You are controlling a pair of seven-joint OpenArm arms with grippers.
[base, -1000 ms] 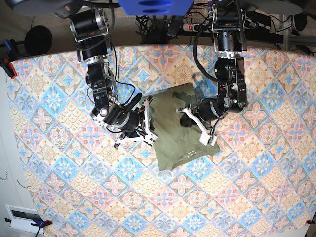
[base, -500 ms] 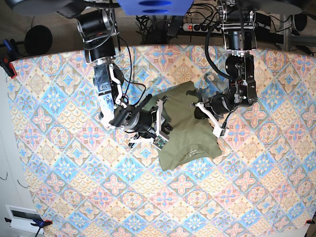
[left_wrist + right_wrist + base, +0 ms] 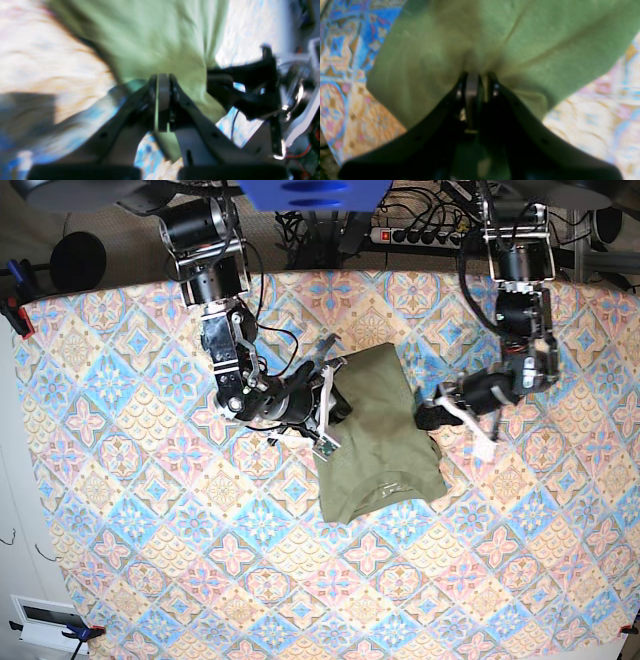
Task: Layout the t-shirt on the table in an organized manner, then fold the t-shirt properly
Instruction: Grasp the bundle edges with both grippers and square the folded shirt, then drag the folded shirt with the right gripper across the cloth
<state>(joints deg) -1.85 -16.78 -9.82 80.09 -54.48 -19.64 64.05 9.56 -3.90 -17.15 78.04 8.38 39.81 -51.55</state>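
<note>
T-shirt [image 3: 375,435]: olive green, lying on the table a little above the middle of the base view; folded into a roughly rectangular bundle, narrower at the top and wider at the bottom, with a curved seam or neckline showing near its lower edge.
Table [image 3: 130,510]: covered by a cloth printed with pink, blue and cream diamond tiles; the shirt is the only loose thing lying on it.
Left gripper [image 3: 160,86]: clenched, with the fingers [image 3: 175,90] pressed together and nothing caught between them; in the base view it sits at the shirt's right edge [image 3: 432,417].
Right gripper [image 3: 472,82]: jaws nearly closed with no cloth held, the fabric lying in creases below the fingertips; in the base view it meets the shirt's left edge [image 3: 330,405].
Cloth between the grippers: spans from one side to the other; the wrist views are blurred, so whether the edges at the grippers are lifted off the table cannot be told.
Right arm [image 3: 225,330]: reaches down from the top of the base view, bending toward the shirt.
Left arm [image 3: 520,300]: hangs from the upper right of the base view, forearm angled in toward the shirt.
Containers: cannot be made out in any view.
</note>
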